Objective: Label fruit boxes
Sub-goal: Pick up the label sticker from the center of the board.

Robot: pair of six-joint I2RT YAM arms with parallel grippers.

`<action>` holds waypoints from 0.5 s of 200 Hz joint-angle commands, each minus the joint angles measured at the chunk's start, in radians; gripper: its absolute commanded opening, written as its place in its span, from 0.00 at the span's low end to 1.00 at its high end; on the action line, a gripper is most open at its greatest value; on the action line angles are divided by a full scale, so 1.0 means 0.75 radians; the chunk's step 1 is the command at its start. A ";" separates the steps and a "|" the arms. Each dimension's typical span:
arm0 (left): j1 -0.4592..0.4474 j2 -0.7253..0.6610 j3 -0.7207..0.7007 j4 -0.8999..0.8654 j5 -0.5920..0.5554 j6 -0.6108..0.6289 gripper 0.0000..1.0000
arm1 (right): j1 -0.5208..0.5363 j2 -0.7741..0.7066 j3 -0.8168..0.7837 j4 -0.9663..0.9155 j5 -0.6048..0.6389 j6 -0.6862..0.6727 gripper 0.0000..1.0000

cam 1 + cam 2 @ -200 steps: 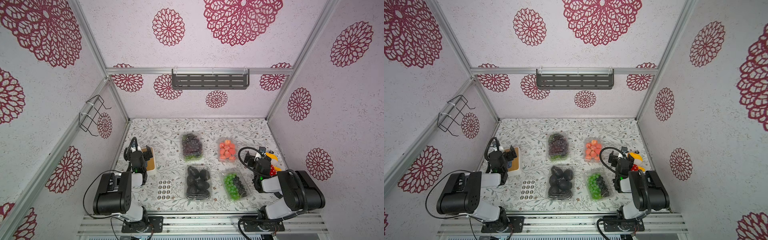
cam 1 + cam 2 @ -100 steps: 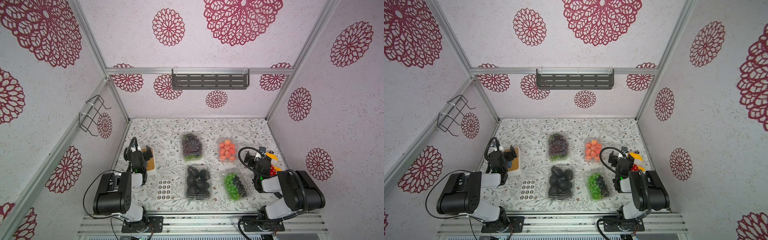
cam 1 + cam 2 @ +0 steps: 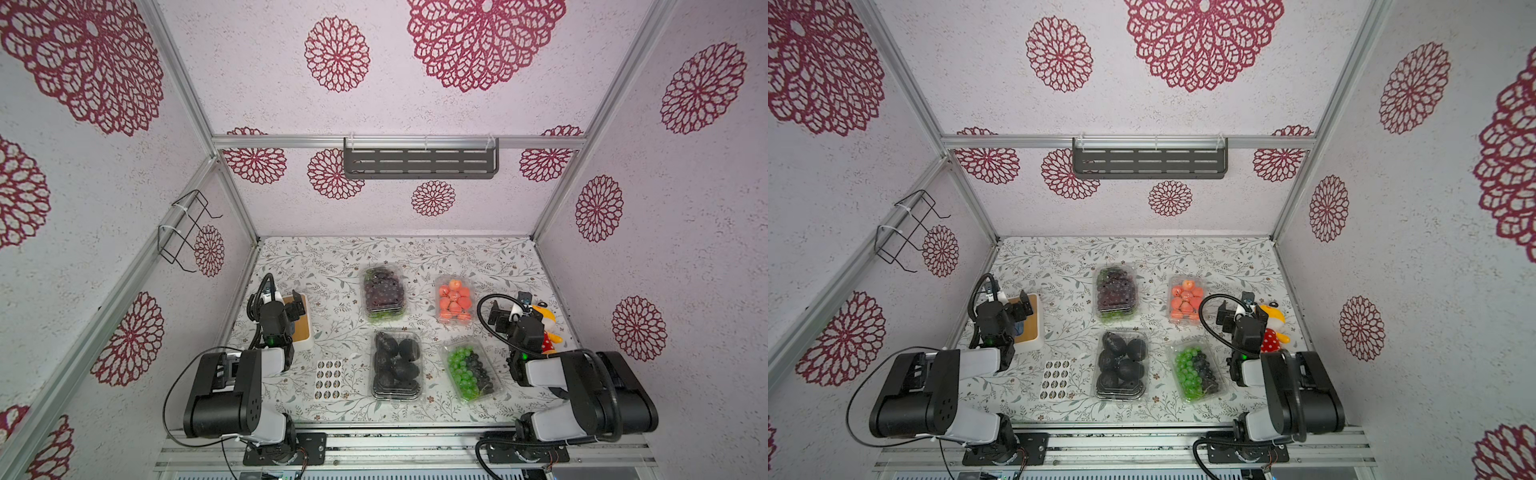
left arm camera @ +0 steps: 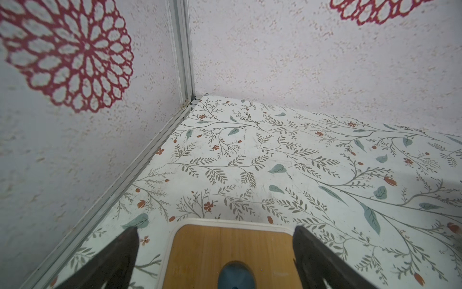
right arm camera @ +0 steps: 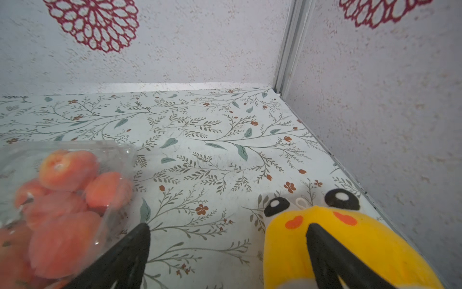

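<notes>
We see the left gripper (image 4: pixel 215 231) with its jaws spread wide and nothing between them. It hangs just over the wooden lid (image 4: pixel 225 252) of the white box (image 3: pixel 305 343) at the left edge of the table (image 3: pixel 478 257). We cannot tell whether the fingers touch the lid. The right gripper (image 5: pixel 228 226) is spread wide too and empty, low over the right side of the table. One of its fingers is over the yellow head of a plush toy (image 5: pixel 337 240), and the other is just beside the peach box (image 5: pixel 62 200); contact with the box we cannot tell. In both top views the four boxes lie flat in two rows in the middle of the table, apart from one another. The far row has the purple grape box (image 3: pixel 383 296) on the left and the peach box to its right. The near row has the black fruit box (image 3: pixel 395 361) on the left and the green-and-black grape box (image 3: pixel 471 370) on the right, that last one turned at a slant. We note the sticker sheet (image 3: pixel 329 379) lying flat just left of the black fruit box, near the front edge and not touching it. A dark shelf (image 3: pixel 419 163) hangs on the back wall and a wire rack (image 3: pixel 187 226) on the left wall.
</notes>
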 commanded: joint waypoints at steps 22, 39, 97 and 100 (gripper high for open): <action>-0.111 -0.305 0.197 -0.486 0.070 0.012 0.98 | -0.003 -0.379 0.102 -0.405 -0.290 0.002 0.99; -0.177 -0.424 0.274 -0.647 0.130 -0.159 0.98 | -0.003 -0.535 0.133 -0.550 -0.292 0.225 0.99; -0.189 -0.640 0.094 -0.322 0.874 -0.709 0.98 | -0.006 -0.935 0.121 -0.802 -0.714 0.700 0.99; -0.189 -0.643 0.077 -0.292 0.886 -0.733 0.98 | -0.006 -0.945 0.126 -0.805 -0.757 0.695 0.99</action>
